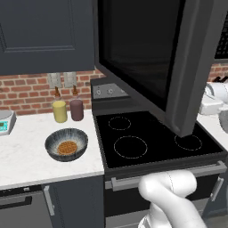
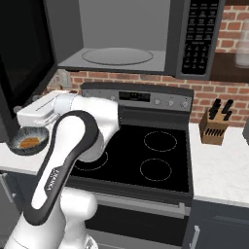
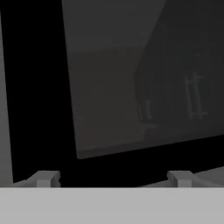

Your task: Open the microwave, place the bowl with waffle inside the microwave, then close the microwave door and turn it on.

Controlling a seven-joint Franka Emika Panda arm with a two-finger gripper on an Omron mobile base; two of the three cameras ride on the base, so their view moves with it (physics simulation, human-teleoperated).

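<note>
The microwave hangs above the stove with its light grey inside and round glass plate showing. The microwave door is swung wide out over the stove; in the right base view the door stands at the left edge. The dark speckled bowl sits on the white counter left of the stove, holding the waffle. From the right side, the bowl lies just below my white hand. My gripper is open, its fingertips wide apart, facing the door's black glass at close range with nothing between them.
The black stove lies under the open door. A yellow jar and a maroon jar stand behind the bowl by the brick wall. A small scale is at the far left. A knife block stands right of the stove.
</note>
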